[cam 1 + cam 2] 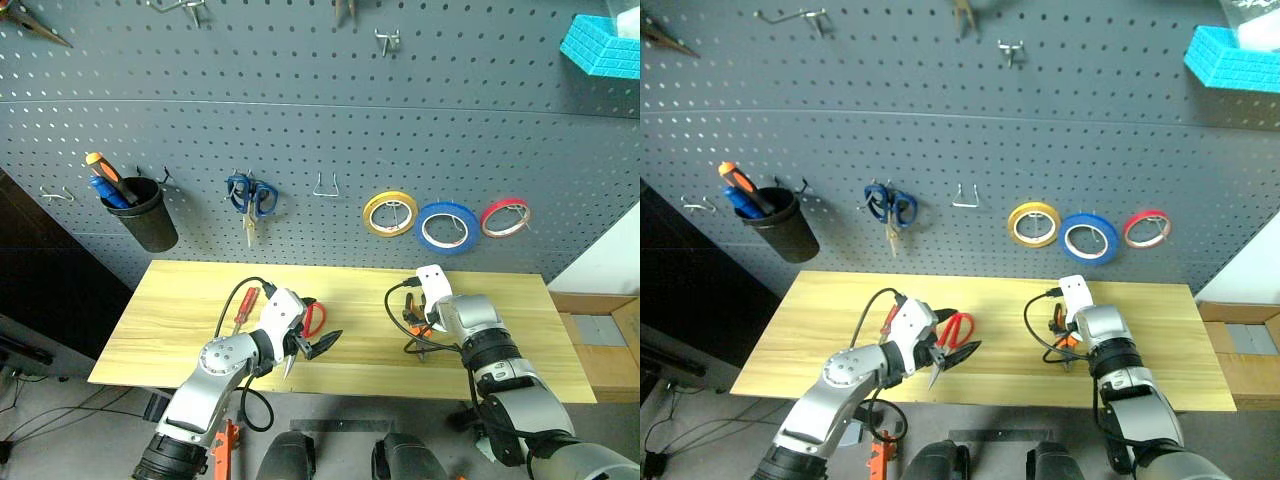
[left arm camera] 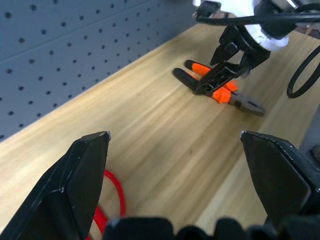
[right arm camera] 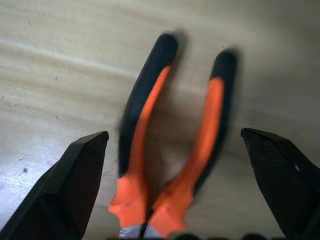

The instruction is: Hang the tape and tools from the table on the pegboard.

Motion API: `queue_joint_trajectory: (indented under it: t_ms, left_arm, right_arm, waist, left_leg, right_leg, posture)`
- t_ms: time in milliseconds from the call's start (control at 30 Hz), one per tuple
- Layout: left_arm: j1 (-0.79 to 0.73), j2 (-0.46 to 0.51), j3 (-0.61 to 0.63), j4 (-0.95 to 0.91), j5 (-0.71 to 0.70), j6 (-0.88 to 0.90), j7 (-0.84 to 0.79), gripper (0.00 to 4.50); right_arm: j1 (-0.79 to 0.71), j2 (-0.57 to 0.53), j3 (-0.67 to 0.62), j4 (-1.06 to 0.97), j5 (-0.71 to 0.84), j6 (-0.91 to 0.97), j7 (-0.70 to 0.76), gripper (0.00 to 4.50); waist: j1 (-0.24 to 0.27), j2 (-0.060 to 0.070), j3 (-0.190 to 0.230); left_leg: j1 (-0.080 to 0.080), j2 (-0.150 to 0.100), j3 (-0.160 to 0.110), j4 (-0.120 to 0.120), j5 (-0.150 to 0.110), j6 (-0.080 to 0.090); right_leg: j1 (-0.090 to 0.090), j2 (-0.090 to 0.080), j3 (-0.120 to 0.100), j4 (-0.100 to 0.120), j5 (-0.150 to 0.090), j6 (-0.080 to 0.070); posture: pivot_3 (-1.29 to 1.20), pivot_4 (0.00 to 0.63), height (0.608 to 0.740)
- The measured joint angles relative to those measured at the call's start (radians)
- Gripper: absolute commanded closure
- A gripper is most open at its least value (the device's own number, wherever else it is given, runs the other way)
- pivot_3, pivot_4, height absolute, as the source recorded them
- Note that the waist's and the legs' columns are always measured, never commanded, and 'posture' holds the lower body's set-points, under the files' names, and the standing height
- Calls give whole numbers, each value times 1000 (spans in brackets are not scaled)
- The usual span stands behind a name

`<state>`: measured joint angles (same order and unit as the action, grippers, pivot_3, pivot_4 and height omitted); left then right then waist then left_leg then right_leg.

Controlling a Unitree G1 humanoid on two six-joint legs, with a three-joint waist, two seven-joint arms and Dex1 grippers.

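Pegboard (image 1: 300,110) hooks are carrying the blue tape (image 1: 447,227). Over the counter (image 1: 350,370), the right gripper (image 3: 175,145), jaws wide, is hovering astride the pliers (image 3: 170,145), seemingly untouched. The left gripper (image 2: 175,145) is gaping near the red scissors (image 1: 958,328).

Silver-grey metal arm shells with rounded joint housings, a round cap ringed with small screws on the left arm (image 1: 218,362), and black ribbed collars between the segments on the right arm (image 1: 490,352). Loose black cables looping out near both wrists, plus a white plastic block (image 1: 433,283) with two tiny dark dots sitting on top of the right wrist. Matte black fingers (image 2: 80,175) on each end, chunky wedge shapes tapering to blunt angled tips, pretty plain with no markings, same deal on the right gripper (image 3: 175,145).
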<state>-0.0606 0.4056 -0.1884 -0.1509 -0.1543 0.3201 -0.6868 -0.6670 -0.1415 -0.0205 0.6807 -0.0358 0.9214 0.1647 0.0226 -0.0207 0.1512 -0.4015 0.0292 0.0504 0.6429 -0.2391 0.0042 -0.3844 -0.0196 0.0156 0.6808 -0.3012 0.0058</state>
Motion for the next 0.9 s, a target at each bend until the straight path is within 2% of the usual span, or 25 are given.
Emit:
queue_joint_trajectory:
  t_ms: [267, 367, 467, 667, 800, 900]
  left_arm:
    - [29, 10, 2, -43, -2, 23, 2, 0]
    - [39, 14, 4, -60, -4, 32, 1, 0]
    - [43, 15, 9, -76, -20, 47, -2, 0]
    - [34, 4, 32, -91, -75, 61, -4, 0]
    - [16, 1, 46, -90, -97, 63, -4, 0]
    - [14, 4, 105, -103, -159, 98, -1, 0]
  right_arm:
    - [-102, 14, -157, 171, 72, -10, -128, 85]
    - [-123, 2, -188, 224, 94, -44, -156, 690]
    - [-136, -9, -196, 260, 99, -70, -167, 1608]
    - [-139, -9, -190, 262, 106, -72, -166, 1648]
    - [-91, -14, -130, 172, 96, -52, -122, 1648]
    - [116, -70, 15, -212, 105, -5, 22, 1648]
  waist:
    - [1, -1, 10]
    - [2, -3, 11]
    - [2, -4, 12]
    - [2, -4, 12]
    - [2, -4, 12]
    - [5, -2, 10]
  left_leg:
    - [0, 0, 0, 0, 0, 0]
    - [1, 0, 0, 0, 0, 0]
    - [1, 0, 0, 0, 0, 0]
    - [1, 0, 0, -1, 0, 0]
    - [0, 0, 0, -2, 0, 0]
    - [-8, 0, -2, -2, -1, -1]
  right_leg:
    - [0, -1, -1, 0, 0, 0]
    - [1, -1, -1, -1, 0, 0]
    - [1, -1, -1, -1, 0, 0]
    - [1, -1, -1, -1, 0, 0]
    - [0, -1, -1, -1, 0, 1]
    - [-7, -1, -1, -1, -2, 4]
  posture:
    - [208, 198, 740]
    - [208, 198, 740]
    - [200, 191, 740]
    - [184, 171, 740]
    - [173, 136, 740]
    - [165, 108, 740]
